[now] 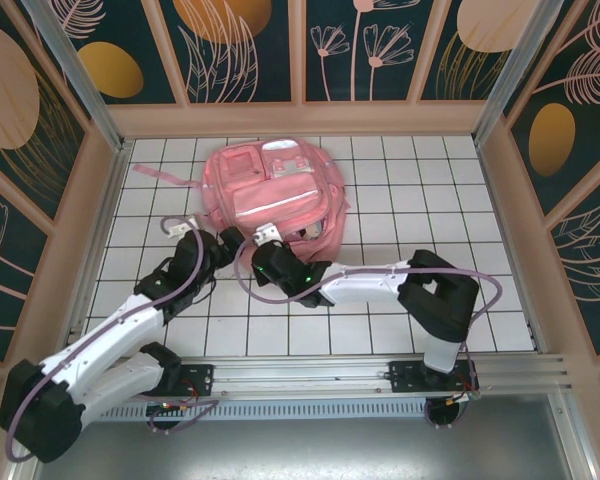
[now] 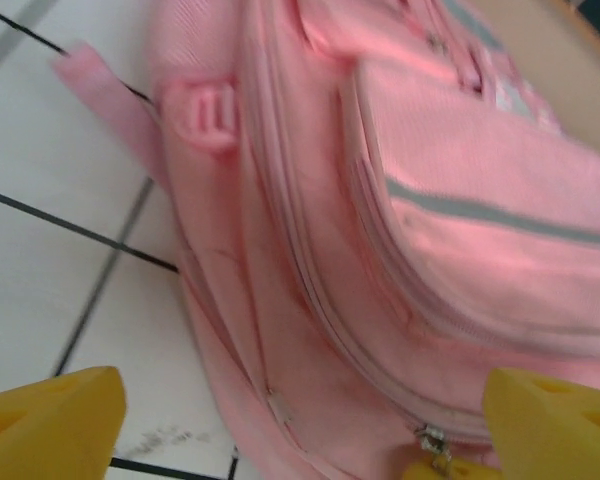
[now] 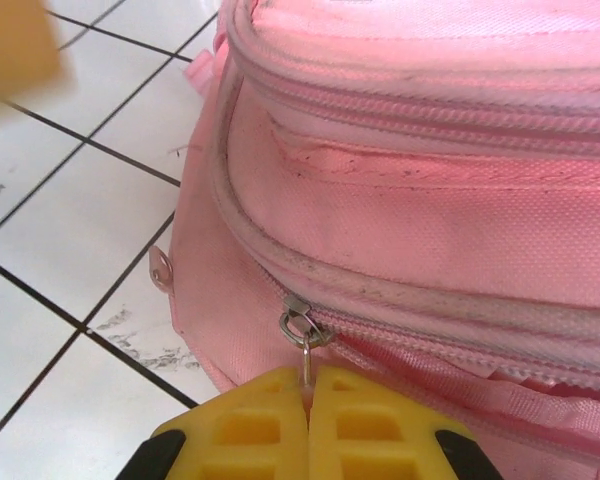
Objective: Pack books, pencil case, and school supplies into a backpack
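The pink backpack lies flat on the white tiles, front pockets up. My right gripper is at its near edge. In the right wrist view its yellow fingers are shut on the metal zipper pull, which hangs from the slider of the main zipper. My left gripper is just left of it, open, with its yellow fingertips wide apart on either side of the backpack's lower corner and holding nothing. The books, pencil case and school supplies are mostly out of view.
A loose pink strap trails left from the backpack over the tiled floor. Wooden-framed decorated walls close in three sides. A metal rail carries both arm bases along the near edge.
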{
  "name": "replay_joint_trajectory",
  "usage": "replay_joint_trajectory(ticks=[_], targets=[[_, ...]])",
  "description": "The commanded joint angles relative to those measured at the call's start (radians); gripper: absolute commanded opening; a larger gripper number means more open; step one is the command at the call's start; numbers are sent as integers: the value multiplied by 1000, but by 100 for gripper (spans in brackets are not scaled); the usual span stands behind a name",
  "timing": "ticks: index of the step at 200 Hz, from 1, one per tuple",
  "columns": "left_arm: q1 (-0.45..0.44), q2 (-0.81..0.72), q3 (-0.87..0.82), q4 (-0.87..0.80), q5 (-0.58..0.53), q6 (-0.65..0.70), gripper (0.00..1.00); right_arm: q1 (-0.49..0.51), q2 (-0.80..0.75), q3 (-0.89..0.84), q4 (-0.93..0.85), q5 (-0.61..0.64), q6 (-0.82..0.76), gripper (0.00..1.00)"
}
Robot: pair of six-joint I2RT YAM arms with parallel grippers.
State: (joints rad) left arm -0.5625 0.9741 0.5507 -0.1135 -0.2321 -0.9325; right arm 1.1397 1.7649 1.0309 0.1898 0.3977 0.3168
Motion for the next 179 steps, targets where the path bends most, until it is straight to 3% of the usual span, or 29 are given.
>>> replay_joint_trajectory(ticks=[1, 99, 127, 145, 154, 179], targets=[[4, 73, -2, 114, 155, -19, 83, -29, -77, -66, 117, -137, 41, 0], [4, 263, -31, 312, 209, -141, 76, -66, -103, -144, 255, -301, 87, 0], [6, 314, -28, 332, 175, -152, 51, -66, -108, -151, 264, -303, 87, 0], [10, 338, -28, 349, 167, -154, 14, -66, -110, -154, 261, -294, 87, 0], [17, 342, -28, 342, 157, -155, 1, -66, -110, -155, 251, -283, 87, 0], [38, 320, -35, 310, 125, -140, 0, -73, -137, -177, 234, -248, 81, 0]])
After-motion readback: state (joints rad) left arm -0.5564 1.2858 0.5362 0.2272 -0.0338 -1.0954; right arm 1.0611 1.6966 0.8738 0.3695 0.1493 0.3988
